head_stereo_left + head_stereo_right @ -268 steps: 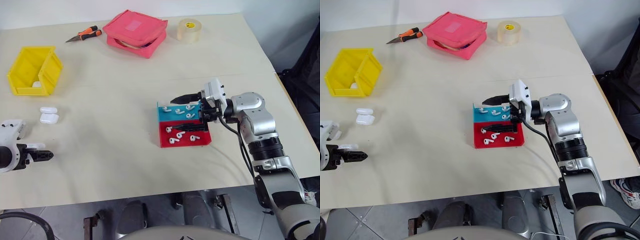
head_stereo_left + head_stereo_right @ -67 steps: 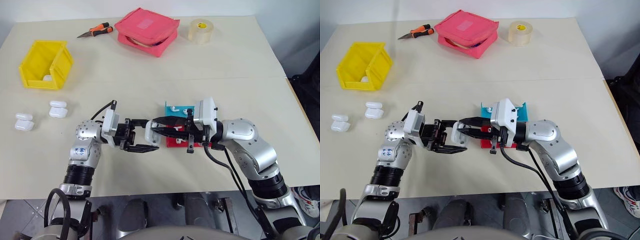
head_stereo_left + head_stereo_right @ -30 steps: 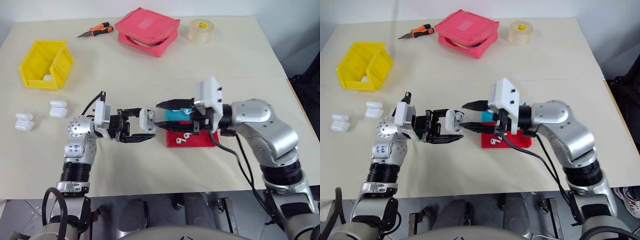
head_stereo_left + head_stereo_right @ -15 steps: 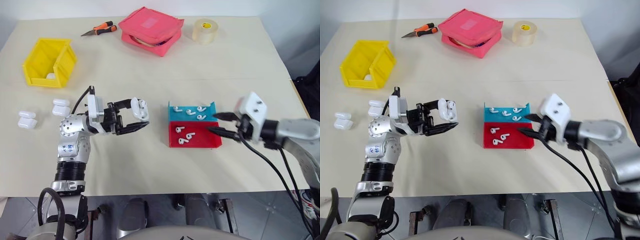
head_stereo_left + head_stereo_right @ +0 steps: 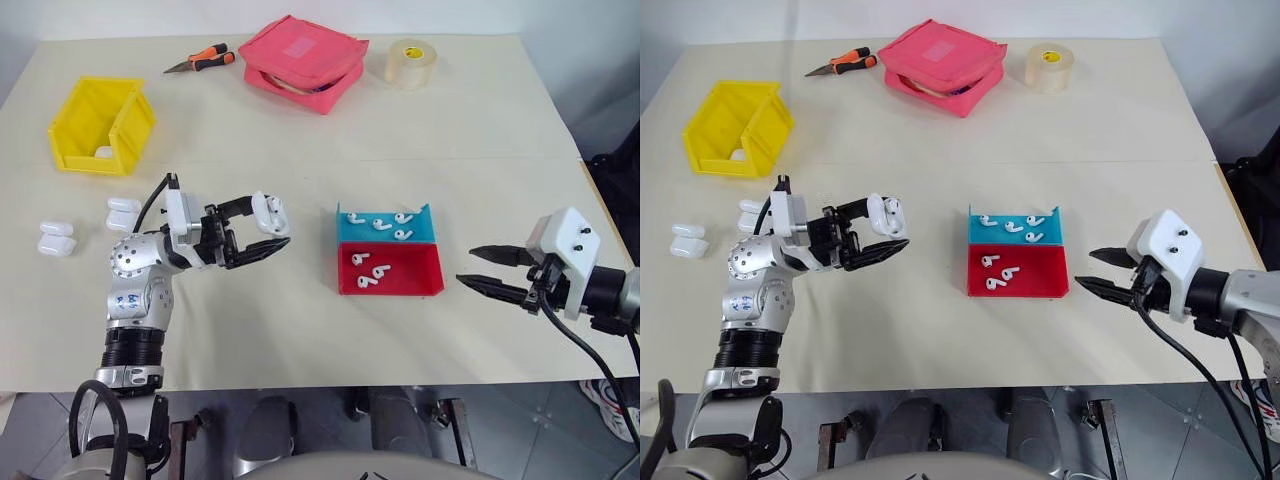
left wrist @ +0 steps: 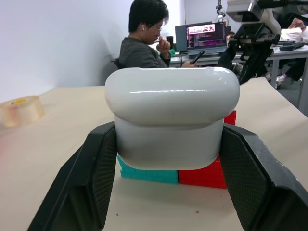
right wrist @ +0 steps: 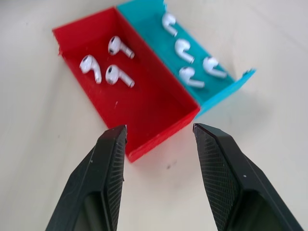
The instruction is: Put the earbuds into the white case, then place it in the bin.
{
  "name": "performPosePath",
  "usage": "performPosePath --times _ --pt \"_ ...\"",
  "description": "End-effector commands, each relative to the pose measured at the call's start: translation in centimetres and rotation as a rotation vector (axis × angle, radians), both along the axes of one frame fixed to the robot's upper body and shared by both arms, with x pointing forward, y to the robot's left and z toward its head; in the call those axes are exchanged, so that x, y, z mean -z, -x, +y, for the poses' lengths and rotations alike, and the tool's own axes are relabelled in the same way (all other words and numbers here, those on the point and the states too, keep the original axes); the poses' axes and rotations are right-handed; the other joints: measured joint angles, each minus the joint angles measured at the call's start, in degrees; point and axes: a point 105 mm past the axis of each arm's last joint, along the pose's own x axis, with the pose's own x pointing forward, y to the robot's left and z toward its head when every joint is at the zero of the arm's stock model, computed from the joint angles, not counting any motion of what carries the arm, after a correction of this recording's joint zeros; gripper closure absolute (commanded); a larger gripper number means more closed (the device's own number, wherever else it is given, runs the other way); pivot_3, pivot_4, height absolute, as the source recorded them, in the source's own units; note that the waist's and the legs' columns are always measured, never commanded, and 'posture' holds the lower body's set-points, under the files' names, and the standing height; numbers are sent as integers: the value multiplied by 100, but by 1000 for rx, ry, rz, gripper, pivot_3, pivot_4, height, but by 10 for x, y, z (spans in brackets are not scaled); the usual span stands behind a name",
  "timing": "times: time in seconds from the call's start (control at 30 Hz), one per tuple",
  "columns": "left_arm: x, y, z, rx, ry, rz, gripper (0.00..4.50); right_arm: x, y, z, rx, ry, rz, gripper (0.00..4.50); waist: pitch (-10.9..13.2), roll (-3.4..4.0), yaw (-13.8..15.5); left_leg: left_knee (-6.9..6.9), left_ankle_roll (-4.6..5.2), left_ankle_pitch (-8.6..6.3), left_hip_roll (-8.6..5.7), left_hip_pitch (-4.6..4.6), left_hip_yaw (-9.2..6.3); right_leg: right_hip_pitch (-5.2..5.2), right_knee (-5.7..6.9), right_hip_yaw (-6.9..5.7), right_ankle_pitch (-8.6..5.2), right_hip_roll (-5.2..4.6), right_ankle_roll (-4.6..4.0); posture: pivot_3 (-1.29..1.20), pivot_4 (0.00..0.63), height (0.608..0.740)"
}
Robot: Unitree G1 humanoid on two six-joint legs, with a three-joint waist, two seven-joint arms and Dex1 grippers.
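Seven earbuds (image 5: 380, 224) lay in the red and blue trays (image 5: 420, 283) while your left gripper (image 5: 262, 229) clamped the white case (image 5: 270, 212), lid open, right gripper (image 5: 494, 271) empty and parted, bin (image 5: 100, 123) drop left

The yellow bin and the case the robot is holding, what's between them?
Only bare table, seen from the left eye view. The spare cases lie off to the side of the bin and held case.

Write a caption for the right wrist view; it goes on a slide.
Open right gripper hovers beside the red tray and blue tray, both holding earbuds.
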Motion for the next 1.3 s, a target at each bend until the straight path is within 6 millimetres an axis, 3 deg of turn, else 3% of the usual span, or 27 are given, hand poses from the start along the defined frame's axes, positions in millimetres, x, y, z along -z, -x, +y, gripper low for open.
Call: performPosePath --times 0.03,0.17,0.4,0.63,0.73,1.3 --pt "-11 4 4 -19 4 -60 1720 -17 -7 12 -22 1 -81 2197 0 0 -3 0 0 0 0 0 0 0 0 1 0 0 0 0 150 740" --pt "-10 8 5 -26 5 -61 1720 -23 -21 32 -68 25 -80 2197 0 0 -16 -1 -1 0 2 2 0 -3 0 1 0 2 -1 0 150 740" --pt "-5 18 -2 1 11 -51 1720 -16 -80 70 -102 175 3 2197 0 1 -132 4 -1 1 2 5 -5 -10 -3 -4 3 0 -3 0 150 740" --pt "-2 25 -7 24 10 -52 1720 -3 -122 87 -74 288 63 2197 0 1 -158 6 4 3 0 -2 -1 -17 -11 -12 4 -2 -1 0 150 740" --pt "-1 29 -7 17 11 -53 1720 1 -127 98 -101 303 102 2197 0 2 -193 7 4 3 3 -1 1 -18 -9 -12 5 -1 0 0 150 740" --pt "0 37 -5 -17 12 -49 1720 17 -132 113 -156 323 147 2197 1 3 -229 8 3 4 4 -3 -2 -20 -8 -14 5 -2 0 0 150 740"
